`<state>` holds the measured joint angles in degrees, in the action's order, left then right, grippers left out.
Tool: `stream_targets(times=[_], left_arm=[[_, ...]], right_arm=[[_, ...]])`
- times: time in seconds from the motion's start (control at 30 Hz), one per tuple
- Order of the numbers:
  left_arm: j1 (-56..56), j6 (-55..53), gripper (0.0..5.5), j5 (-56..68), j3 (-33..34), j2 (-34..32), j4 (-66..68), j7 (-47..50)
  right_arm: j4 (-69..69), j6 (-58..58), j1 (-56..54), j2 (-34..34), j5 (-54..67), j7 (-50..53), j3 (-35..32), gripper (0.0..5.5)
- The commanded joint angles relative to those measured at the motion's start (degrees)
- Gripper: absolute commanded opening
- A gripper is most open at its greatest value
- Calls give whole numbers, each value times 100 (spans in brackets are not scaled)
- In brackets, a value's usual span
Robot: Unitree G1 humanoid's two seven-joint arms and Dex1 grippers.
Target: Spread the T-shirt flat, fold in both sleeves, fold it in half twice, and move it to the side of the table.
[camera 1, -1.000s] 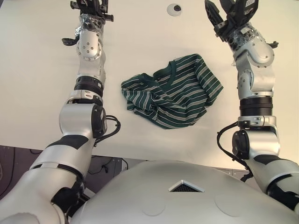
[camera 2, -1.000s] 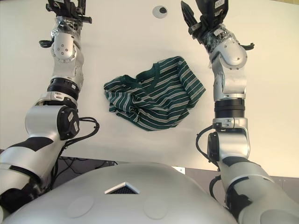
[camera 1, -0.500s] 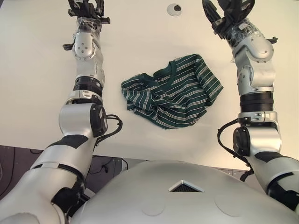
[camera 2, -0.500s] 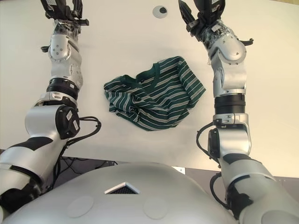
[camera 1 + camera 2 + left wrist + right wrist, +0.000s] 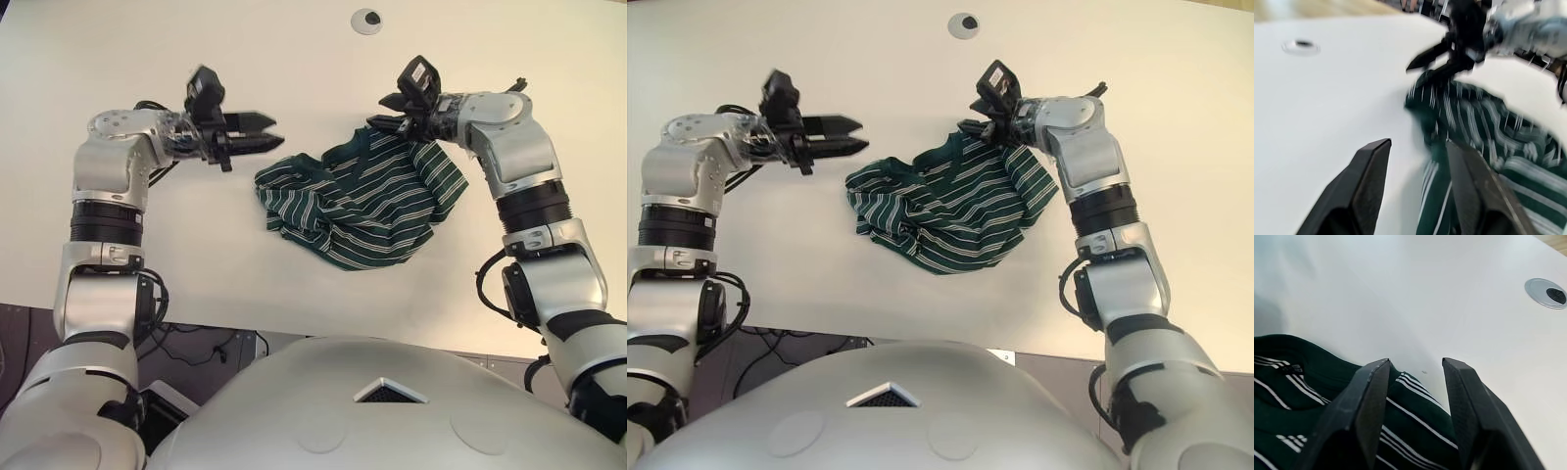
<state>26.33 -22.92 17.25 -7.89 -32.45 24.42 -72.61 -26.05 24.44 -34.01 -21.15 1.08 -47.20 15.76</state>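
Green white-striped T-shirt crumpled in heap, mid table. Left hand released, fingers apart, hovering just beside shirt's left edge, not touching. Right hand released, fingers spread over shirt's far edge near collar; contact with cloth unclear. Round cable port at far side of table, well apart from shirt.

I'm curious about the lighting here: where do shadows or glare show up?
Left eye view: table evenly lit, no hard shadows around the T-shirt. Right wrist view: soft grey shadow on the table beyond the T-shirt. Left wrist view: table glares white.
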Motion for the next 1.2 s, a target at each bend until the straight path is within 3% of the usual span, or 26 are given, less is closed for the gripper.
stream_targets(times=[0.03,0.23,0.33,0.63,0.77,0.93,1.07,1.2], left_arm=[[26,335,204,-553,-381,-28,222,123],[-33,206,204,-472,-403,77,112,-40],[-63,128,204,-424,-392,9,71,-175],[-155,461,63,-1065,-867,203,656,80],[-87,655,1,-1076,-818,269,784,191],[506,1758,1,-1122,-334,532,1206,1051],[2087,2903,1,-1562,-52,680,2220,2234],[4130,3887,1,-2491,-382,823,3720,3274]], right_arm=[[-537,-55,-357,-122,-353,-101,211,195],[-884,-10,-499,-284,-671,-566,417,195],[-972,6,-447,-310,-686,-675,438,150],[-969,-16,-277,-260,-692,-690,420,1],[-877,-78,-239,-299,-660,-646,337,0],[-1117,-667,-619,64,-111,149,-608,0],[-1612,-1548,-1323,291,425,1161,-1629,0],[-2637,-2398,-2536,309,704,1967,-2305,0]])
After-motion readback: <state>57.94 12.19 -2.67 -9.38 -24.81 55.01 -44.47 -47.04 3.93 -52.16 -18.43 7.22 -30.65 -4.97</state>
